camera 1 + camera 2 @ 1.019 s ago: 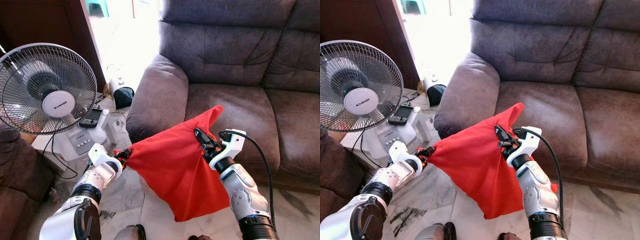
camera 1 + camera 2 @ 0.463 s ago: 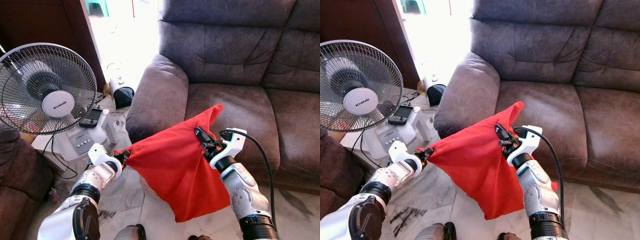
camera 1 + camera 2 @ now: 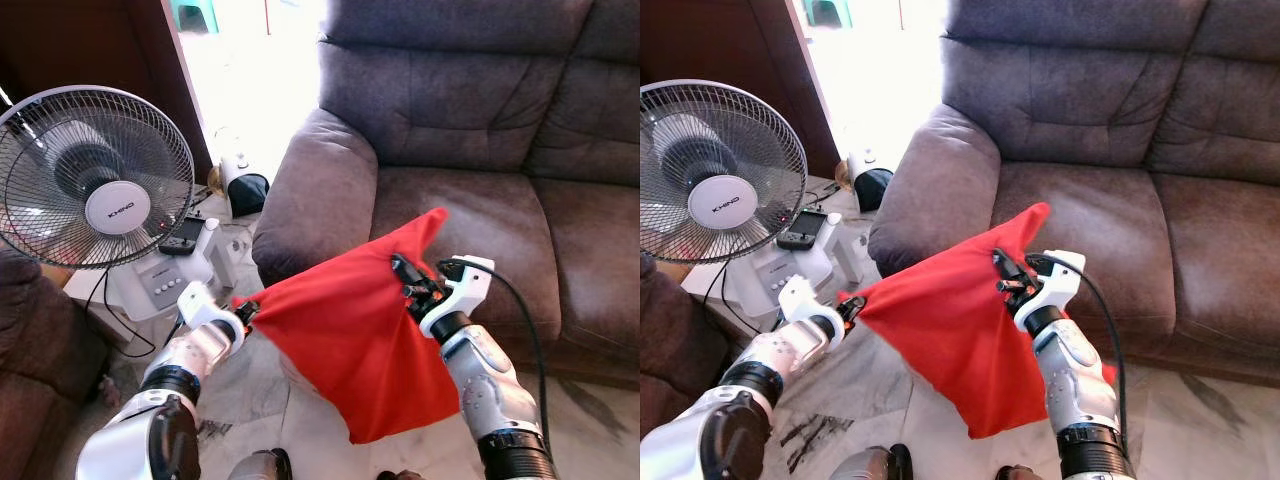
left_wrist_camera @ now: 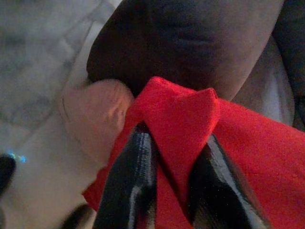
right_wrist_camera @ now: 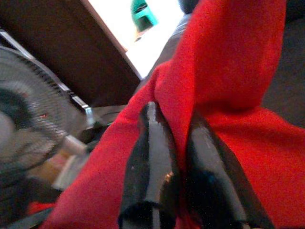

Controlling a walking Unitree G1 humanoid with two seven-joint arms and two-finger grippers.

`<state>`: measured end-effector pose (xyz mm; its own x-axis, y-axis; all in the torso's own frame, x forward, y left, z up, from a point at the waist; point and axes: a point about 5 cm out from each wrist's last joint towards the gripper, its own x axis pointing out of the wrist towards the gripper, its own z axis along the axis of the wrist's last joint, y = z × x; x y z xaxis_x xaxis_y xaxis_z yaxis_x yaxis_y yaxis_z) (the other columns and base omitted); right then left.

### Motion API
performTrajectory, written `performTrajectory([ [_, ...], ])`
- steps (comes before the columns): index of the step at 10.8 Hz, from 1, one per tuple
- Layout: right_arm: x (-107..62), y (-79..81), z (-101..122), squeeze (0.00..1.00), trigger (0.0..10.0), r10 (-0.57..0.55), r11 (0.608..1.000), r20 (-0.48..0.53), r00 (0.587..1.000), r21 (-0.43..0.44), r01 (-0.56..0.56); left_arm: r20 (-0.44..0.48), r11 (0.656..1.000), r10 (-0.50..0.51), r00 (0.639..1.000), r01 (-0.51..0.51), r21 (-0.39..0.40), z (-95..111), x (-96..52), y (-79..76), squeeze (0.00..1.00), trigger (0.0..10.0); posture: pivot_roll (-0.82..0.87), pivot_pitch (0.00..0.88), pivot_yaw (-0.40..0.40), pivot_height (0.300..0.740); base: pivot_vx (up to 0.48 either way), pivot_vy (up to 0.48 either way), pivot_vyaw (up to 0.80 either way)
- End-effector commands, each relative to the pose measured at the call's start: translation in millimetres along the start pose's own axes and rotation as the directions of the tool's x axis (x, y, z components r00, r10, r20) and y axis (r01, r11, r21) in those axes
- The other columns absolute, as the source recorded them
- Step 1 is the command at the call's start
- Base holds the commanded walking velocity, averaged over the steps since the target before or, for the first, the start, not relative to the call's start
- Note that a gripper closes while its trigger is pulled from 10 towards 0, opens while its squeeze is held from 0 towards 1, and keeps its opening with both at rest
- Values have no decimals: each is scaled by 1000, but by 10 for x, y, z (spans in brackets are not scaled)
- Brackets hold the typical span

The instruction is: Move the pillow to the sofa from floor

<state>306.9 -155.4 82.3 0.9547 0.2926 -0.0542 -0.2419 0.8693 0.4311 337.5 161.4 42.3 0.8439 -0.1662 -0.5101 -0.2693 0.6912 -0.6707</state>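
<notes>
1. The left gripper (image 3: 243, 311) is pinching one corner of the red pillow (image 3: 350, 350).
2. The right gripper (image 3: 402, 272) is clamping the pillow's upper edge.
3. The pillow is hanging above the marble floor (image 3: 255, 390), just before the brown sofa (image 3: 480, 150).
4. A standing fan (image 3: 95, 175) is sitting to the left.

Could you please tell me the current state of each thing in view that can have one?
Pillow: lifted off the floor, hanging between both grippers.
Left gripper: shut on a pillow corner.
Right gripper: shut on the pillow's upper edge.
Sofa: seat bare.
Fan: upright.
</notes>
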Motion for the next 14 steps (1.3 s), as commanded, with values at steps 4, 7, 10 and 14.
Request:
performTrajectory([
  [4,-159,-285,366,0,10000,-288,920,231,930,-204,335,327,902,-227,917,71,426,475,-168,-596,0,10000,30,47,22,740,0,0,0],
  [7,-135,-157,506,0,10000,-259,901,308,915,-263,344,377,847,-352,857,120,518,570,-321,-957,0,10000,29,56,22,740,0,0,0],
  [10,-75,-105,476,0,10000,-236,916,284,929,-255,310,362,948,-147,920,27,316,471,-231,-609,1000,10000,30,69,21,740,0,0,0],
  [14,30,58,522,0,10000,-110,965,244,963,-207,163,289,1000,-7,957,15,-24,426,-190,-413,1000,10000,39,73,6,740,0,0,0],
])
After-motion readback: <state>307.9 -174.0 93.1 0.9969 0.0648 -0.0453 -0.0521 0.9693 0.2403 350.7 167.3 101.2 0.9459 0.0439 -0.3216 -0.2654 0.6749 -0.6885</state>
